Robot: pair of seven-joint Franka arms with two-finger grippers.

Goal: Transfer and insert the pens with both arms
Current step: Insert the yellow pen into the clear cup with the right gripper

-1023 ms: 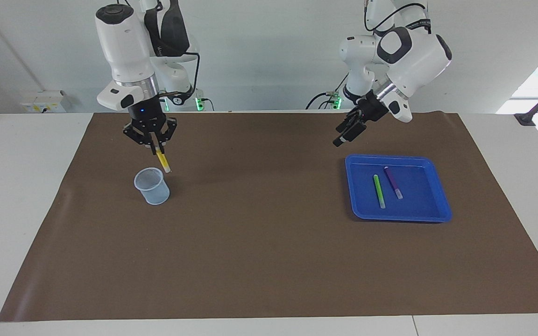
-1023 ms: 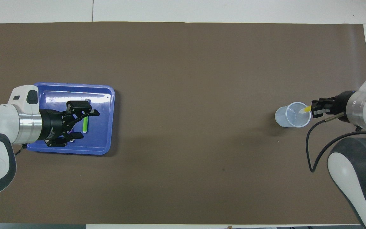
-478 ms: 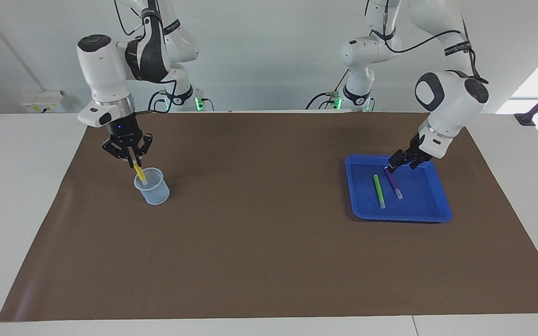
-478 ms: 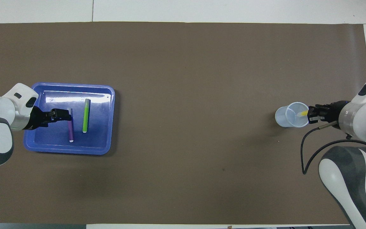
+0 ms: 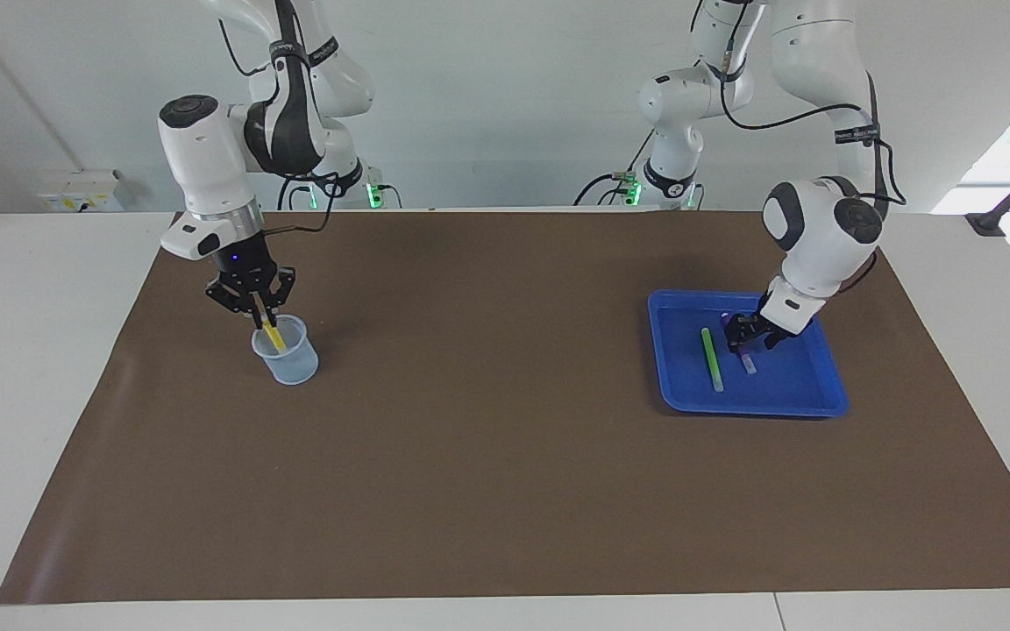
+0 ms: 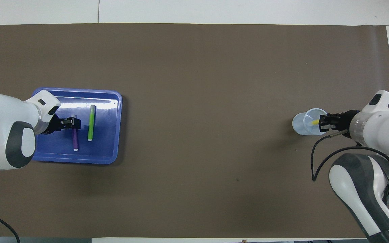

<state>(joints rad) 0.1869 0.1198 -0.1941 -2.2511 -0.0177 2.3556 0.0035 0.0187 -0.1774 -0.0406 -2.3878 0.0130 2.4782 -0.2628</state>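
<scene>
While the right gripper [image 5: 264, 317] clamps the yellow pen [image 5: 273, 336] over the cup [image 5: 286, 350], an off-centre release could topple it; the left gripper's [image 5: 748, 337] fingers are still open at the purple pen [image 6: 75, 140].

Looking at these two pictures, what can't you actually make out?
- Part of the slim purple marker pen in the blue plastic tray: covered by the left end effector in the overhead view.
- The lower tip of the slim yellow marker pen held by the right end effector: blurred through the clear plastic cup.
</scene>
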